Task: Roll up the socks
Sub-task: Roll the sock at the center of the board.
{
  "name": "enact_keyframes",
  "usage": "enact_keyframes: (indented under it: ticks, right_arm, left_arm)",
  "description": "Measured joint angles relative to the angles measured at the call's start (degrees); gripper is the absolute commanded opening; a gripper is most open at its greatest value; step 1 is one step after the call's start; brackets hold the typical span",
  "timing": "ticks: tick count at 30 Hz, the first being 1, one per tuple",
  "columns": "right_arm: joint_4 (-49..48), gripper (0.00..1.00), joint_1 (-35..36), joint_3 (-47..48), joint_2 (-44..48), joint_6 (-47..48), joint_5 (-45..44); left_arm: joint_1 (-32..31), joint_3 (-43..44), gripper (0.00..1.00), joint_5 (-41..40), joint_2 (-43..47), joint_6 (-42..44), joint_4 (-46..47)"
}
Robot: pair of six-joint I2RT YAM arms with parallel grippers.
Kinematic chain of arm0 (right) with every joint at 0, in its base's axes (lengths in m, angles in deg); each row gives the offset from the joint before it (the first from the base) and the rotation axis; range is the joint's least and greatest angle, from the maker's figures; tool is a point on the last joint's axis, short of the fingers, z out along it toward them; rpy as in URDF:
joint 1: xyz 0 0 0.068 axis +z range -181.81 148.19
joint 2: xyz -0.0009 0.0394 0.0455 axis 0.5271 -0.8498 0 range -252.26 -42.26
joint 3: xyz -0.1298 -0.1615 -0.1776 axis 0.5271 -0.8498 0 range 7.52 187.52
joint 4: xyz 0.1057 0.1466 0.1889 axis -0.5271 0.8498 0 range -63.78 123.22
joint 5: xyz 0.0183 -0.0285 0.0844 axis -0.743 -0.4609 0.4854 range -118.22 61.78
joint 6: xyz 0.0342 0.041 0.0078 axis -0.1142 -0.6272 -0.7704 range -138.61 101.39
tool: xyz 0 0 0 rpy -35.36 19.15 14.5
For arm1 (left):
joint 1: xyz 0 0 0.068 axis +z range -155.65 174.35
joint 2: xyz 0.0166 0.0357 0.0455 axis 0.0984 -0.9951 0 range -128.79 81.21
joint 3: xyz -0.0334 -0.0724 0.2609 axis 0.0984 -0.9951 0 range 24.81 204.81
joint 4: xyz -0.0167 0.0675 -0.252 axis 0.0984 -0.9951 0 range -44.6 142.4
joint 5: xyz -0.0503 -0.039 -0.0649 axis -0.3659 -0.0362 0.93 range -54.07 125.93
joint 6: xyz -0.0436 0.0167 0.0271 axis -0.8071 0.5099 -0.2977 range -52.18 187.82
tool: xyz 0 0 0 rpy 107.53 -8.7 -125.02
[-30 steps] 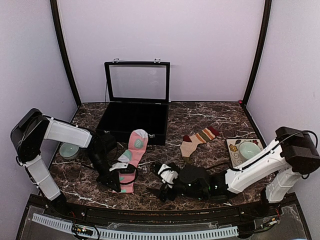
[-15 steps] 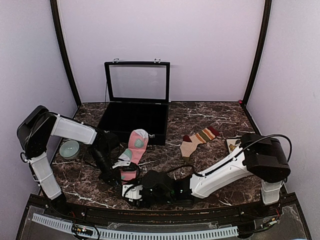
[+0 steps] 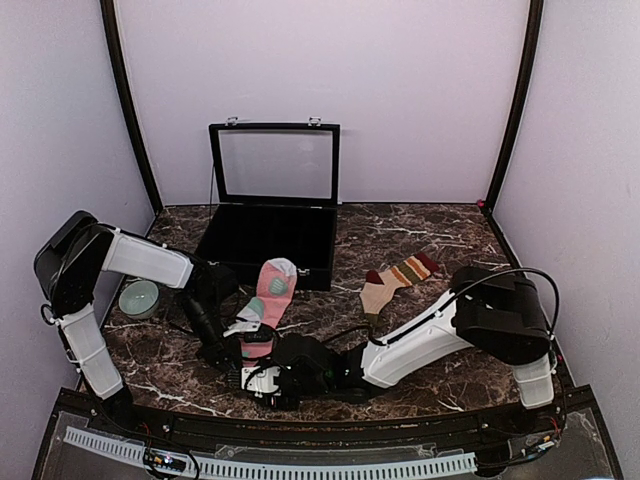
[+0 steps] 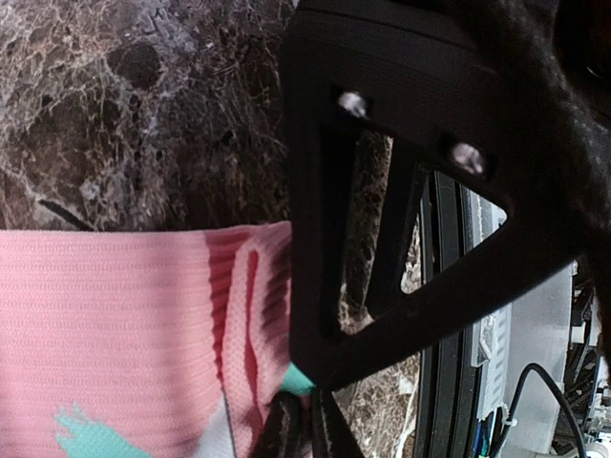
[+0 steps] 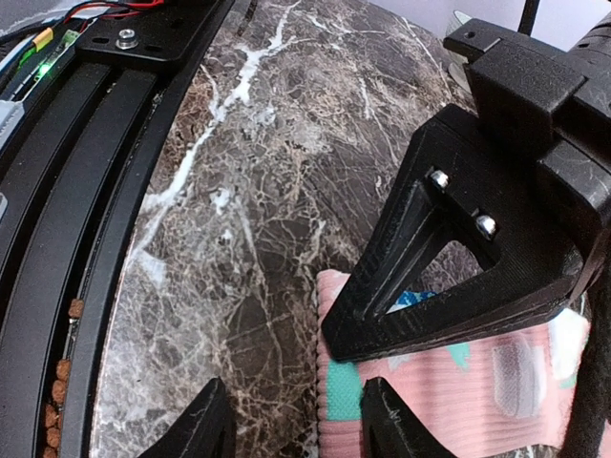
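**Taking hold of the pink sock's near end to begin the roll**

The pink knit sock with mint-teal patches (image 3: 272, 290) lies lengthwise on the dark marble surface (image 3: 420, 235), in front of the open black glass-lidded case (image 3: 262, 245). Its near end points toward the arms. The left gripper (image 3: 228, 358) is pinched closed on that near end. The right gripper (image 5: 298, 427) stands partly open astride the sock's edge, one finger over the fabric and the other over bare marble, with nothing clamped.

To roll well, I judge the right gripper should drop low enough to catch the full thickness of the edge and close firmly. It should then turn that end over toward the far end while the left gripper holds the fabric flat. A shallow bite would probably slip off.

Counted:
- two arms
- one pink sock
- one tan sock with red-olive stripes (image 3: 395, 278), well apart to the right
- one case
- one pale green bowl (image 3: 138, 298)
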Motion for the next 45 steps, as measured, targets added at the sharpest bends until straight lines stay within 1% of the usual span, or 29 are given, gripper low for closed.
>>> enact_keyframes:
  ticks: [4, 7, 12, 13, 16, 18, 19, 20, 21, 27, 35, 41, 45]
  right_arm:
    - [0.15, 0.42, -0.68, 1.01, -0.61, 0.09, 0.59]
    - [0.15, 0.34, -1.03, 1.27, -1.07, -0.20, 0.68]
    - [0.24, 0.26, -1.92, 1.20, -1.40, -1.38, 1.42]
    - [0.22, 0.23, -2.05, 1.14, -1.40, -1.64, 1.55]
    - [0.24, 0.13, -2.25, 0.92, -1.40, -2.71, 1.66]
    - [0.17, 0.06, -2.36, 0.92, -1.42, -3.61, 1.70]
    - [0.15, 0.03, -2.40, 0.90, -1.42, -3.85, 1.77]
    - [0.13, 0.00, -2.45, 0.90, -1.42, -4.52, 1.92]
    - [0.11, 0.00, -2.47, 0.90, -1.42, -5.09, 2.05]
    - [0.61, 0.00, -2.86, 0.96, -1.42, -8.50, 3.43]
    - [1.18, 0.00, -4.17, 0.98, -1.31, -13.55, 7.08]
    - [4.02, 0.00, -5.88, 2.34, -1.31, -18.34, 11.28]
    - [6.43, 0.00, -7.48, 3.52, -1.46, -23.47, 15.78]
  left_arm:
    - [0.26, 0.00, 0.10, 0.02, 0.00, 0.28, -0.26]
    - [0.37, 0.00, 0.11, 0.02, 0.00, 0.37, -0.26]
    - [0.37, -0.07, 0.15, 0.24, 0.04, 0.44, -0.48]
    - [0.37, -0.09, 0.19, 0.26, 0.04, 0.44, -0.48]
    - [0.37, -0.15, 0.35, 0.48, 0.44, 0.63, -0.70]
    - [0.50, -0.35, 0.56, 0.66, 1.36, 0.39, -0.74]
    - [0.61, -0.50, 0.62, 0.87, 1.99, 0.26, -0.68]
    - [0.81, -0.59, 0.65, 1.14, 2.49, 0.33, -0.66]
    - [1.05, -0.79, 0.67, 1.55, 3.21, 0.00, -0.59]
    - [3.23, -2.47, 0.70, 1.68, 7.78, -0.76, 1.33]
    - [5.70, -6.78, 0.72, 0.46, 17.44, -0.74, 3.43]
    - [5.86, -8.70, 0.69, 0.15, 21.33, -0.26, 4.92]
    - [6.05, -9.70, 0.63, 0.20, 22.88, -0.02, 6.47]
